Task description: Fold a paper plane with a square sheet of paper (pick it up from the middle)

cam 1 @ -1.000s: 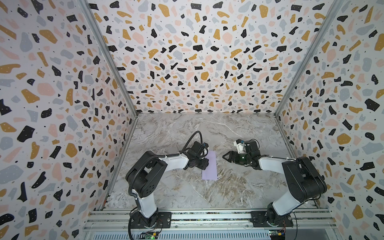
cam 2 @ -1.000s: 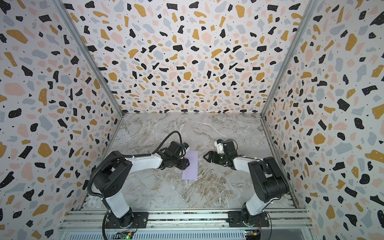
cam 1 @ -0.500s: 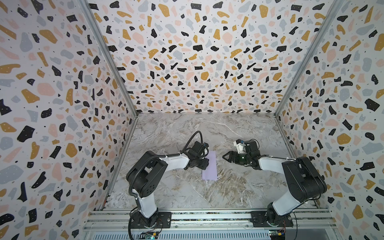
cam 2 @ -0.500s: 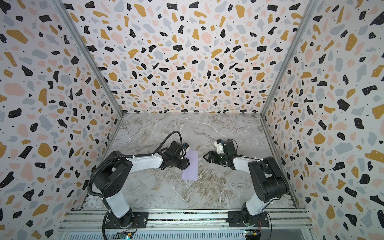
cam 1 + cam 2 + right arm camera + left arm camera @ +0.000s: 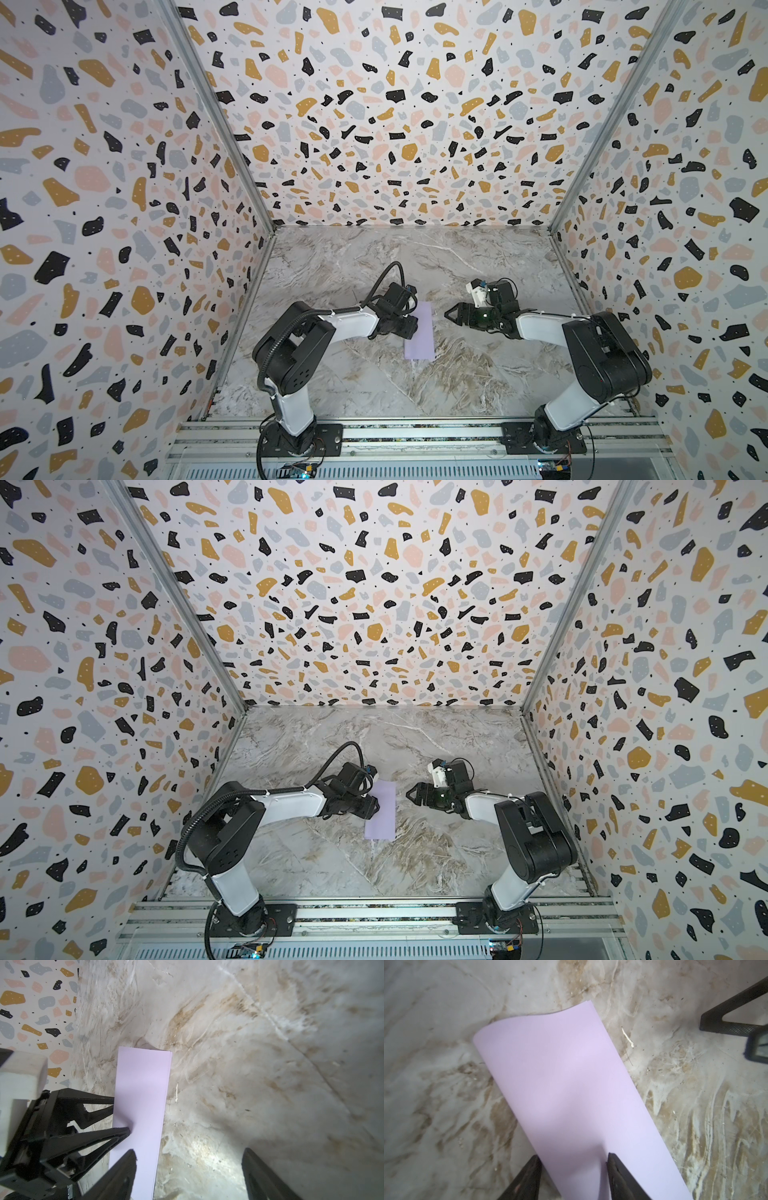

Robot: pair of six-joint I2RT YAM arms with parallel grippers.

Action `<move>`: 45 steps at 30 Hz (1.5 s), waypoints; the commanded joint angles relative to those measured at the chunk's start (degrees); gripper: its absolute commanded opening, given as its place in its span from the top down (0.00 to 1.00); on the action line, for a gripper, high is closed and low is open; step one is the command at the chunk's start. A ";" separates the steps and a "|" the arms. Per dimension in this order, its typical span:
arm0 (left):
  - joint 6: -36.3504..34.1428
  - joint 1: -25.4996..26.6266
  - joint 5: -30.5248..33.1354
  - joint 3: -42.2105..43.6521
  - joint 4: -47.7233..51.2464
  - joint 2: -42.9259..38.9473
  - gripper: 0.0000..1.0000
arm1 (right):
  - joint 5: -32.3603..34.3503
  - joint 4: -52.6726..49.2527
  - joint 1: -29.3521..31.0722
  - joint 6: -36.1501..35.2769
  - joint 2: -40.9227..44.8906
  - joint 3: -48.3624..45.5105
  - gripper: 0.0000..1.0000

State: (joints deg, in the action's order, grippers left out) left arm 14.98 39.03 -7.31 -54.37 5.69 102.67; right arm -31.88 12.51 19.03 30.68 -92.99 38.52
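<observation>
The paper (image 5: 419,332), folded in half into a narrow strip, is laid near the middle of the surface (image 5: 415,257). In both top views its long axis is run from 12 to 6 o'clock, with the rounded fold turned to 9 and the loose edges to 3. The left tool (image 5: 412,320) is set at the 9 o'clock edge with jaws parted and one finger (image 5: 614,1165) on the paper; nothing is clamped. The right tool (image 5: 451,314) is held wide open just off the 3 o'clock edge.
</observation>
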 commanded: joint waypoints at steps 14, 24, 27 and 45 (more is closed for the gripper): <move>-0.71 -0.27 1.23 4.01 13.39 6.15 0.44 | -5.94 4.00 8.06 -0.44 -3.23 3.69 0.36; -0.12 -0.20 1.71 4.03 13.38 6.62 0.44 | -8.15 3.99 10.56 1.21 -8.51 7.14 0.71; 0.02 -0.18 1.69 4.27 13.32 6.66 0.44 | -7.98 3.23 10.93 1.80 -10.24 8.25 0.77; 1.72 -0.18 1.25 2.87 13.14 4.28 0.44 | -2.21 -5.54 10.88 0.57 -14.66 8.64 0.84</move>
State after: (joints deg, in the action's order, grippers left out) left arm 14.59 39.07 -7.44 -54.54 5.78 102.72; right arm -38.20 13.58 29.69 32.51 -105.91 47.07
